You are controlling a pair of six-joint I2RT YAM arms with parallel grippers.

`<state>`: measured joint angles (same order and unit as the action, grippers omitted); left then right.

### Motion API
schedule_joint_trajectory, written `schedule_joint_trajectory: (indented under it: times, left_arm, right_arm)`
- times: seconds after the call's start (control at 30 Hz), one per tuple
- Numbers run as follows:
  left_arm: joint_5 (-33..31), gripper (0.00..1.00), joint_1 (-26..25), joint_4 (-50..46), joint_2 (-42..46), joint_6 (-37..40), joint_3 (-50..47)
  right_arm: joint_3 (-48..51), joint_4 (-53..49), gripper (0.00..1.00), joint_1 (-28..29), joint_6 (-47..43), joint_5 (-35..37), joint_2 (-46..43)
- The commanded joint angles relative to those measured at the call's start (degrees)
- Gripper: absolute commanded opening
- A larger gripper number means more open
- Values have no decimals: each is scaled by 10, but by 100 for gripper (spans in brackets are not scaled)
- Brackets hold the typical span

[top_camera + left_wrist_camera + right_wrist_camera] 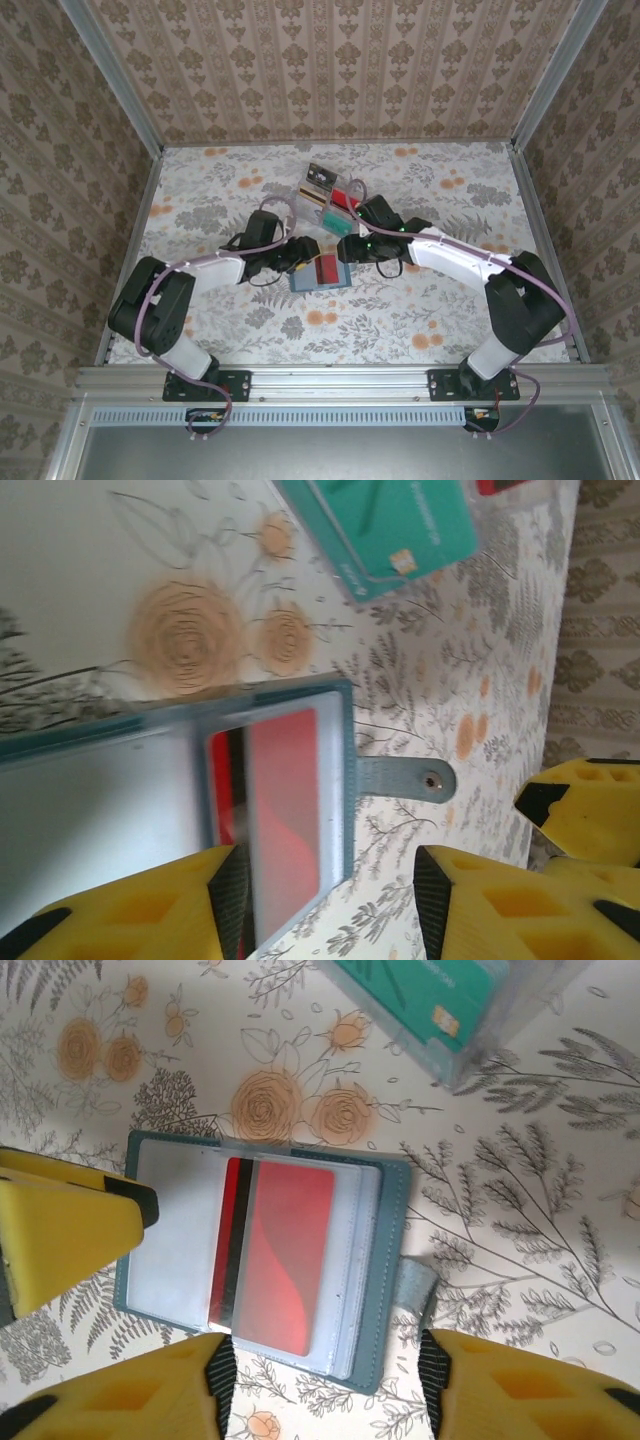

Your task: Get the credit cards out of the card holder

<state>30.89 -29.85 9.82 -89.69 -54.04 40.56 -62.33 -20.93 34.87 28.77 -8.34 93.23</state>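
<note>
On floral table, between arms: slate-blue folding card holder open, red plastic card in clear sleeve. Yellow-fingered left gripper jaws apart at holder edge. Right gripper jaws apart, above holder edge. Step, as judged: extracting red card. Next: pin holder, pinch card edge alone, slide out.

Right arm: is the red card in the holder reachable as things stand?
Probably yes: the right gripper hangs open over the opened holder, red card facing it, though in a clear sleeve.

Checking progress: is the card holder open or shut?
Open: the card holder lies spread flat, a red card showing inside its clear sleeve.
</note>
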Motion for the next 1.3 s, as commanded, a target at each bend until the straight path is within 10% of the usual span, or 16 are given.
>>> schedule_joint_trajectory:
  times: [0.0,1.27]
  left_arm:
    - [-16,47,2,-27,18,2,-12]
    - [30,21,-18,14,-84,18,30]
  right_arm:
    - [-35,-14,46,15,14,-18,40]
    - [-94,-78,30,35,38,-8,195]
